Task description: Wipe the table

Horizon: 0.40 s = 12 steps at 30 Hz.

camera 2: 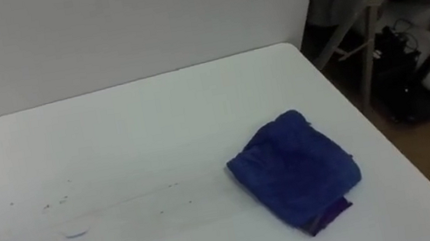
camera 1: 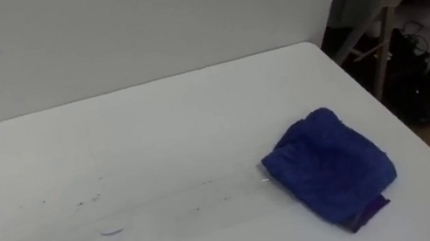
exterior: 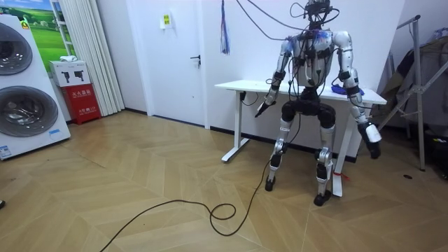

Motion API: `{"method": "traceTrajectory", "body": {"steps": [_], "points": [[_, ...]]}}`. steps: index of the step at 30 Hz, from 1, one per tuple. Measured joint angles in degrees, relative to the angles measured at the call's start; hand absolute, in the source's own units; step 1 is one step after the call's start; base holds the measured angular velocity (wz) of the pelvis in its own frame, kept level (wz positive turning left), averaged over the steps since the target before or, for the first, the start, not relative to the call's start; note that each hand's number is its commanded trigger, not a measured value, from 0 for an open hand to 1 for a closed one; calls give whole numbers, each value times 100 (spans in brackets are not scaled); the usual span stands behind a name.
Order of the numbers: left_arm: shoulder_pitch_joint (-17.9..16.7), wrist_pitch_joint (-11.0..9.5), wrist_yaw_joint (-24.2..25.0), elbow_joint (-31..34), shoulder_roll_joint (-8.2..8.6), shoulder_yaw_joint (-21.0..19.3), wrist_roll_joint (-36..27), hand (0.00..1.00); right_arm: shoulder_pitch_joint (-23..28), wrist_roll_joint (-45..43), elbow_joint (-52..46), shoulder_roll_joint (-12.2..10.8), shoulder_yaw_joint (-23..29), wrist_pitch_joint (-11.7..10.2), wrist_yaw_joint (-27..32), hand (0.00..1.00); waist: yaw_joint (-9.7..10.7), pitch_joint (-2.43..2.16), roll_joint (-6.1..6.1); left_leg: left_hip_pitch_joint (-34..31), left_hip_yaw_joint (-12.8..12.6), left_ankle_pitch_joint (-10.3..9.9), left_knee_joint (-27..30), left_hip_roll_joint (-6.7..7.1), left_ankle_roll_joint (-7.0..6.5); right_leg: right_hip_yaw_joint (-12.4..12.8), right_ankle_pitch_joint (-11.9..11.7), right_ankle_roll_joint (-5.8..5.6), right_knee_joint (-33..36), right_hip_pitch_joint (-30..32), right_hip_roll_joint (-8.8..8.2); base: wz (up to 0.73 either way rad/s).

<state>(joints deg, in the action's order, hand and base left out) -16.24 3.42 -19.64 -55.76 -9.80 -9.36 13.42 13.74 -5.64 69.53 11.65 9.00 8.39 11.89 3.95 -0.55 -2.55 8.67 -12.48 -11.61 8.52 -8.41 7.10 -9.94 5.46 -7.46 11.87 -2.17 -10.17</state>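
A folded blue cloth [camera 1: 330,167] lies on the white table [camera 1: 153,122] near its right edge, a darker corner sticking out at its near end. Faint dark marks and a small purple stroke [camera 1: 111,232] streak the tabletop left of the cloth. In the room view I stand at the table [exterior: 238,85], facing the wall, and the cloth [exterior: 338,89] is a blue patch by my right arm. My left hand [exterior: 262,110] hangs below the table's edge with fingers straight. My right hand [exterior: 372,138] hangs low beside the table's right end, fingers relaxed, holding nothing.
Past the table's right edge stand a metal rack's legs [camera 1: 384,20] and dark clutter on the floor. A white wall runs behind the table. Washing machines [exterior: 21,91] and a red box [exterior: 82,103] stand far off on the room view's left.
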Motion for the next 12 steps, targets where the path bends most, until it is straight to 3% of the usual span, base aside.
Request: {"method": "traceTrajectory", "body": {"steps": [5, 6, 7, 11, 12], "points": [[113, 0, -102, -167, 144, 290, 24, 0, -580, -1077, -757, -16, -567, 38, -32, 0, -379, 34, 153, -4, -23, 18, 6, -2, -29, 20, -1, 1, -8, 15, 7, -1], [137, 0, -132, -167, 152, 421, 25, 0, -651, -1077, -843, -30, -750, -204, -9, 0, -460, 60, 167, -17, -11, 19, 12, -4, -30, 7, -4, 4, -16, 16, 8, 5], [142, -1, -144, -167, 174, 459, 24, 0, -557, -1083, -938, -5, -841, -312, -24, 0, -503, 80, 179, -23, -6, 19, 12, -4, -30, 2, -4, 4, -15, 17, 7, 3], [154, 0, -184, -280, 251, 598, 73, 0, -552, -1004, -992, -253, -1264, -280, -151, 0, -600, 150, 174, -92, 51, 22, 22, -10, -27, -52, -4, 3, -28, 28, 9, 7], [153, 11, -185, -323, 251, 644, 89, 0, -552, -827, -982, -308, -1362, -298, -204, 0, -607, 149, 185, -101, 67, 22, 23, -10, -27, -67, -4, 3, -34, 25, 9, 5]]}}
